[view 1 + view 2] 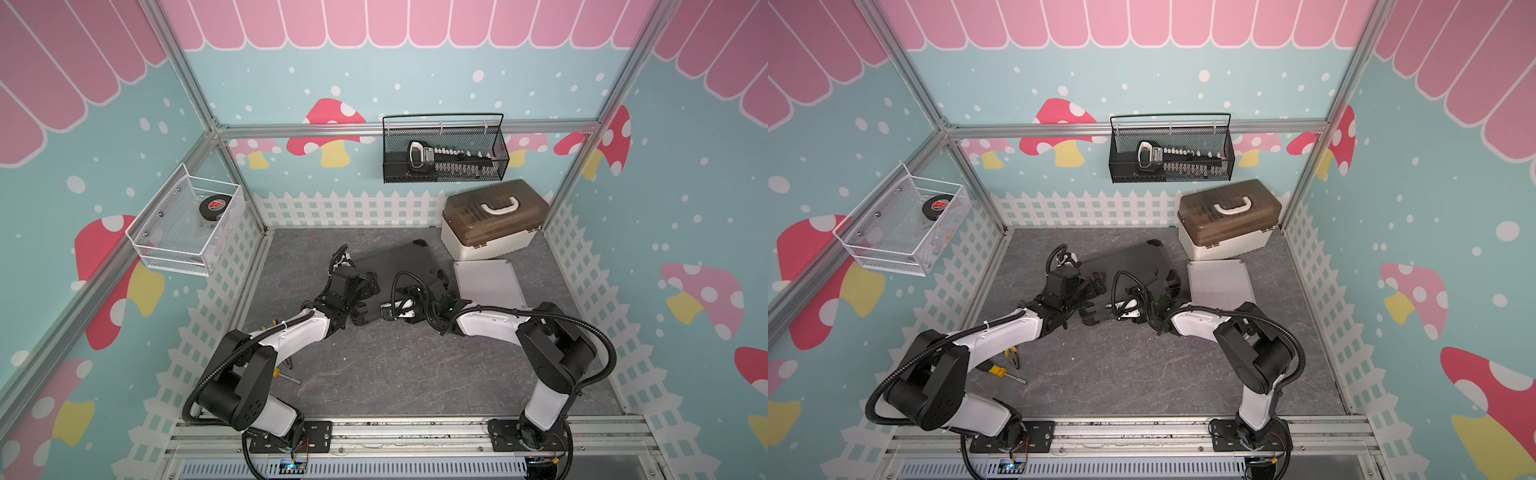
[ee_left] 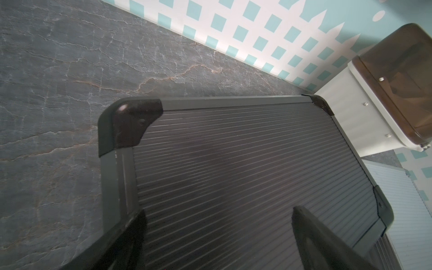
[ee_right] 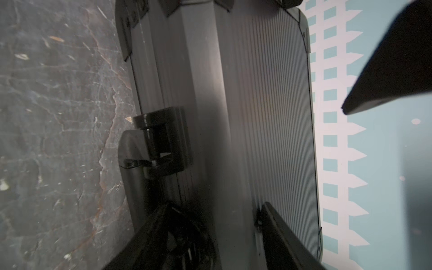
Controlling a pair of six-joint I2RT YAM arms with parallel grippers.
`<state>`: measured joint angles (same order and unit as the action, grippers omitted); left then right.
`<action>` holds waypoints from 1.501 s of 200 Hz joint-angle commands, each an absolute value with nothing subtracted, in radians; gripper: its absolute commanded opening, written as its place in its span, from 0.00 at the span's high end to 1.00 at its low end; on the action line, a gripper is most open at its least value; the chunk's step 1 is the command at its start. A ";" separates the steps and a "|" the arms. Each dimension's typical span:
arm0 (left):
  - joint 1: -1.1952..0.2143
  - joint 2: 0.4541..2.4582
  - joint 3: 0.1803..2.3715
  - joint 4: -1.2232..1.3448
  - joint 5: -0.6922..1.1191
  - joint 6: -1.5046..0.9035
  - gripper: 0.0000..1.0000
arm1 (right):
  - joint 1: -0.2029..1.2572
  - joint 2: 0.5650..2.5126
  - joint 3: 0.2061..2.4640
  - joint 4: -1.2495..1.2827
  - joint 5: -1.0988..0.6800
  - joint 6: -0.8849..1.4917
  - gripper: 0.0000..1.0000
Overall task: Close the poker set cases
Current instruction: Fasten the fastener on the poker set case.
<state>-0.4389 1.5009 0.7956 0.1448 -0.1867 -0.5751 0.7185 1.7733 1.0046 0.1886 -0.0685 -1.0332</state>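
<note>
The white wire basket (image 1: 174, 237), far to the left of the left gripper (image 2: 218, 211), holds a round black puck (image 1: 212, 205). The black wire basket (image 1: 494, 166), high up past both grippers, holds a black and grey tool (image 1: 424, 156). The white box (image 1: 478, 245) has a brown see-through lid. The black case (image 1: 399, 262) is flat and ridged with its lid down. It lies right under the left gripper, whose fingers are spread wide. The right gripper (image 3: 216, 205) has the case's front edge between its fingers; I cannot tell if it squeezes. The ridged silver case (image 1: 488, 282) lies shut, just right of it.
</note>
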 commanded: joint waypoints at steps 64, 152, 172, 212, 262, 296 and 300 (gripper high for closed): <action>-0.427 1.506 0.739 -0.055 -0.204 -0.588 0.01 | 0.650 1.796 1.104 -0.049 -0.174 -1.098 0.67; -0.427 1.473 0.727 -0.077 -0.219 -0.588 0.01 | 0.564 1.925 1.331 -0.280 -0.412 -1.076 0.89; -0.428 1.464 0.723 -0.078 -0.224 -0.589 0.01 | 0.547 1.942 1.363 -0.286 -0.458 -1.048 0.90; -0.428 1.453 0.722 -0.082 -0.233 -0.588 0.01 | 0.541 1.949 1.385 -0.229 -0.493 -0.928 0.86; -0.427 1.454 0.726 -0.079 -0.238 -0.578 0.01 | 0.538 1.832 1.296 0.082 -0.451 -0.610 0.72; -0.427 1.453 0.726 -0.071 -0.246 -0.569 0.01 | 0.538 1.760 1.210 0.231 -0.336 -0.399 0.61; -0.427 1.453 0.727 -0.070 -0.248 -0.568 0.01 | 0.539 1.750 1.195 0.248 -0.317 -0.369 0.60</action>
<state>-0.4278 1.4601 0.7441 -0.0067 -0.2165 -0.5869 0.5365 1.8198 1.2465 0.0814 -0.4034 -0.5793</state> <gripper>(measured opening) 0.988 0.376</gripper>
